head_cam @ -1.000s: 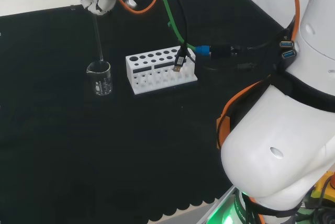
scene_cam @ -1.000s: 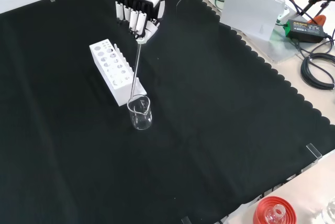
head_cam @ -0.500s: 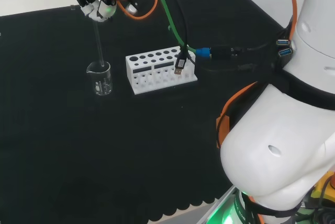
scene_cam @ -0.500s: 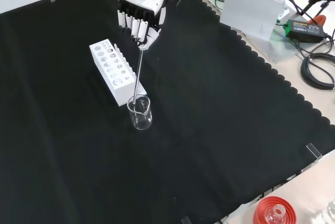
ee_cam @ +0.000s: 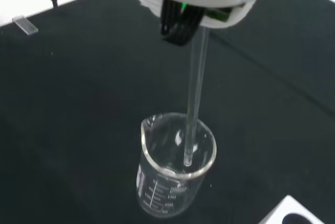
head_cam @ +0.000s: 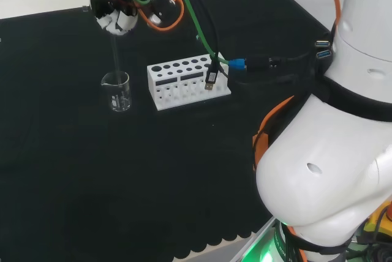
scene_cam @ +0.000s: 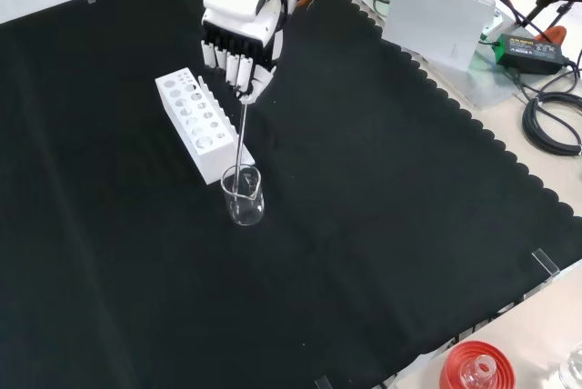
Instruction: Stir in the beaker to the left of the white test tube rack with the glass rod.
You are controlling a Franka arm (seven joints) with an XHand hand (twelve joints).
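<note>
The hand (scene_cam: 240, 39) hangs above the beaker (scene_cam: 244, 196), its fingers (scene_cam: 238, 69) curled and pinching the top end of the glass rod (scene_cam: 241, 139). The rod hangs nearly upright, and in the wrist view its lower tip sits inside the beaker's mouth, near the rim and not yet at the bottom. The beaker stands on the black cloth of the worktop (scene_cam: 382, 225), just beside the short end of the white test tube rack (scene_cam: 200, 123), well in from every edge and somewhat nearer the worktop's far edge in the head view.

As a judgement, the rod is light, stiff, smooth and brittle; held at its top end it can swing or slip, and a knock against the beaker wall could chip either piece. The top-end hold suits stirring, since it keeps the hand clear of the rim. The beaker looks thin-walled, light and empty, so a sideways push from the rod could slide or tip it.

The beaker wall carries white graduation marks in the wrist view, too small to read. No other writing can be made out.
</note>
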